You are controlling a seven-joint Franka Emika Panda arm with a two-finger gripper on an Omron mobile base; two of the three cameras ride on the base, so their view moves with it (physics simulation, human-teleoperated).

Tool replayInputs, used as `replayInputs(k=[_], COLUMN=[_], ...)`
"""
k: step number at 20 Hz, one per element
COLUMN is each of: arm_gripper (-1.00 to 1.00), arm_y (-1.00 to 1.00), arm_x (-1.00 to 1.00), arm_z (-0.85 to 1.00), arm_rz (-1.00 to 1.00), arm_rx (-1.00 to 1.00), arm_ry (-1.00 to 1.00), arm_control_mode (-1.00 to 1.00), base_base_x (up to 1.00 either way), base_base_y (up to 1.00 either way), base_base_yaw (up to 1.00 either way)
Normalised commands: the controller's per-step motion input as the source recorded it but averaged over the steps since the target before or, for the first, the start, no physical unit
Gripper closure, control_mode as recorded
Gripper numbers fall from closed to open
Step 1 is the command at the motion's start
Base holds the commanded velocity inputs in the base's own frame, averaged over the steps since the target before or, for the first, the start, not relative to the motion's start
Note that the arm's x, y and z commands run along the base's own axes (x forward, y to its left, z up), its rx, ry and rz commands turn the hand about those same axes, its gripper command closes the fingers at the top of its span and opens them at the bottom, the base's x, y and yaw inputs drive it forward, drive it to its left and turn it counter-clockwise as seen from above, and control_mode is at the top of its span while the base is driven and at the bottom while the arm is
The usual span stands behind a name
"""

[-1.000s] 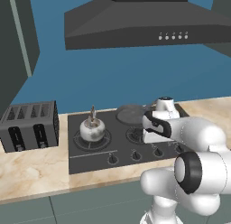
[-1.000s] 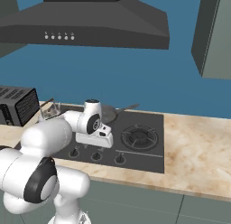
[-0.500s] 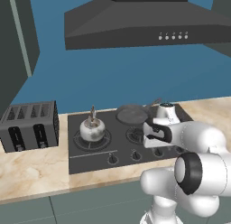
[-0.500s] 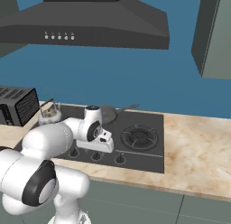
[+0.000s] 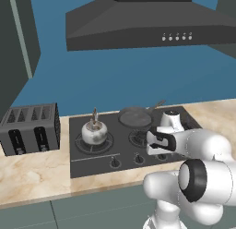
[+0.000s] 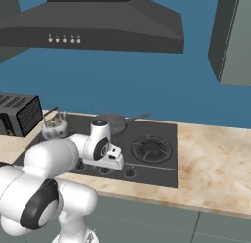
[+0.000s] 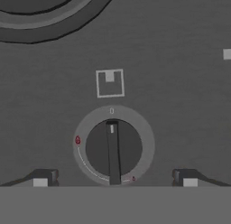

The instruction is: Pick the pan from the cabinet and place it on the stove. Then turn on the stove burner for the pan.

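The dark pan (image 5: 135, 116) (image 6: 112, 122) sits on a rear burner of the black stove (image 5: 92, 159) (image 6: 162, 171), its thin handle pointing back and right. My gripper (image 5: 158, 153) (image 6: 111, 165) (image 7: 113, 178) points straight down over the row of knobs at the stove's front. It is open, with a fingertip (image 7: 45, 177) on each side of a round black knob (image 7: 113, 147) and nothing held. The knob's bar points at the 0 mark. The grey-green cabinet (image 5: 14, 48) (image 6: 235, 36) hangs at the side of the hood.
A shiny kettle (image 5: 94, 132) (image 6: 54, 129) stands on the stove's left front burner. A black toaster (image 5: 30, 127) (image 6: 19, 114) sits on the counter further left. The range hood (image 5: 147, 25) hangs above. A burner ring (image 7: 45, 15) lies just past the knob.
My hand has come down and forward from above the burners to just over the knob row. The pan and kettle have not moved.
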Motion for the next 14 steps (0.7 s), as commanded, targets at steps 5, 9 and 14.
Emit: replayInputs(k=[5, 9, 14], arm_gripper=[-1.00, -1.00, -1.00], arm_y=[0.00, 0.00, 0.00], arm_x=[0.00, 0.00, 0.00], arm_z=[-0.17, -0.20, -0.20], arm_rz=[0.01, 0.01, 0.02], arm_rx=[0.00, 0.00, 0.00], arm_ry=[-0.05, -0.05, -0.04], arm_control_mode=[-1.00, -1.00, -1.00], base_base_x=[0.00, 0.00, 0.00], base_base_y=[0.00, 0.00, 0.00], base_base_yaw=[0.00, 0.00, 0.00])
